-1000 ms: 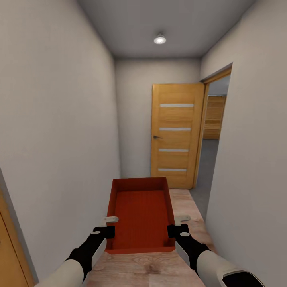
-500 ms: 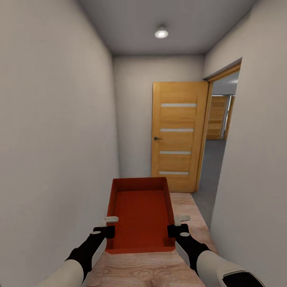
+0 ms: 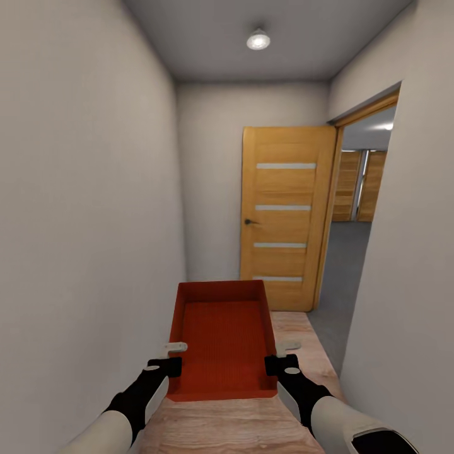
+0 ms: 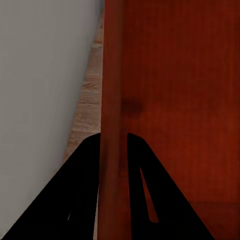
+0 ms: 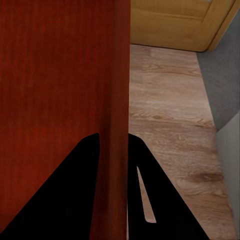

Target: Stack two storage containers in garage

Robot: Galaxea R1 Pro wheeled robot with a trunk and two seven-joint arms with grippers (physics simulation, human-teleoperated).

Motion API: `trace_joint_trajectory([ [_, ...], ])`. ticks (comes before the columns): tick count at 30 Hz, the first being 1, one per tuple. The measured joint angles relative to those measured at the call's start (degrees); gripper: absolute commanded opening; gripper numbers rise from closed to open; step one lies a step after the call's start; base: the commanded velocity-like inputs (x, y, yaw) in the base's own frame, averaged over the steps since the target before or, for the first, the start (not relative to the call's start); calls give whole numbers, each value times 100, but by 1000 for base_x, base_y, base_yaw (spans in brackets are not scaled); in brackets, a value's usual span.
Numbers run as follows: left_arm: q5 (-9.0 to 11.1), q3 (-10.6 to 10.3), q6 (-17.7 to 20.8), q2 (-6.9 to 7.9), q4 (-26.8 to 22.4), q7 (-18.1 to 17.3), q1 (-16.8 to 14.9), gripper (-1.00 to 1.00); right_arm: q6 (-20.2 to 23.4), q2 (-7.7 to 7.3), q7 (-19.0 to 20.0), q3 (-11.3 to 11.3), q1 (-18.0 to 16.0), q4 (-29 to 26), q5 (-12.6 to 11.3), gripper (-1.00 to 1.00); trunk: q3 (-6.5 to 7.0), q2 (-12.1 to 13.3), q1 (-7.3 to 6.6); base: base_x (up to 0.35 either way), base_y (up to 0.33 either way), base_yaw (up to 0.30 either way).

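A red-orange storage container [image 3: 222,337] hangs in front of me above light wood-plank flooring, held level between both arms. My left gripper [image 3: 170,367] is shut on its left wall [image 4: 112,125], with a black finger on each side of the thin wall. On the opposite wall [image 5: 116,115] my right gripper [image 3: 272,365] is shut in the same way. The container is lidless and holds nothing. Through a doorway at the right I see the garage's dark grey floor [image 3: 343,265] and a wall of horizontal wooden planks [image 3: 359,186].
I stand in a narrow corridor with plain grey-white walls [image 3: 82,221] close on both sides. A wooden door with glass slats [image 3: 285,217] stands swung against the end wall. The doorway's edge [image 3: 394,208] is near on the right. A ceiling lamp [image 3: 258,40] glows overhead.
The whole view has advanced along the corridor: the door and the doorway at the right loom larger and more of the garage shows. The container and both grippers keep the same hold.
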Motion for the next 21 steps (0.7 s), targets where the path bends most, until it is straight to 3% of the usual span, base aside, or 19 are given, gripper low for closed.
trace_joint_trajectory([
  [12, -15, 7, -7, 2, -10, -7, 0, -100, -18, 5, -8, -3, 0, 0, 0, -100, 0, 1, 1, 306, 0, 0],
  [21, -9, -9, -9, 7, -24, -6, 0, -100, -36, 7, -9, -11, 0, 1, 1, -100, 0, 1, 3, 41, 0, 0],
])
